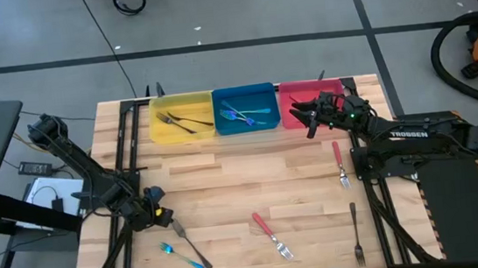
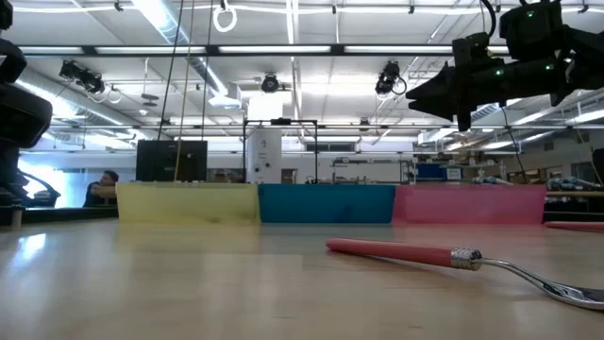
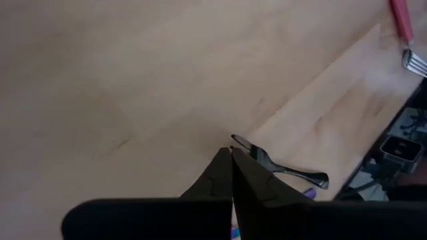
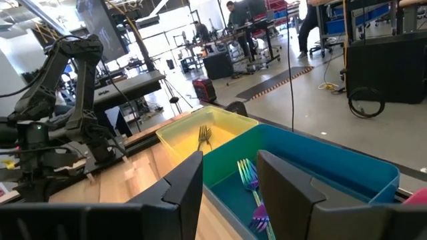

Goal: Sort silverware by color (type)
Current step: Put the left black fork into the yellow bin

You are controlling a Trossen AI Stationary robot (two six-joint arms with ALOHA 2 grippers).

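My left gripper (image 1: 166,218) is shut and low over the table's near left, its tips (image 3: 231,152) at the tine end of a dark all-metal fork (image 3: 283,168), which lies flat on the wood (image 1: 189,243). A blue-handled fork (image 1: 184,259) lies beside it. My right gripper (image 1: 306,117) is open and empty, above the red bin (image 1: 333,87) near its border with the blue bin (image 4: 333,167). A red-handled fork (image 1: 269,233) lies mid-table and also shows in the low view (image 2: 406,252). Another red-handled fork (image 1: 339,163) and a dark fork (image 1: 356,233) lie at the right. My left gripper's shut fingertips (image 3: 225,163) stand right at the tine end (image 3: 239,141) of the dark fork, slanting down toward the table. I cannot tell whether they touch it. The fork lies flat on the wood.
Three bins stand in a row along the far edge. The yellow bin (image 1: 183,130) holds dark forks (image 1: 176,121) and the blue bin (image 1: 242,94) holds blue forks (image 1: 246,113). Bare wood lies between the bins and the loose forks. People and equipment show in the room beyond the table.
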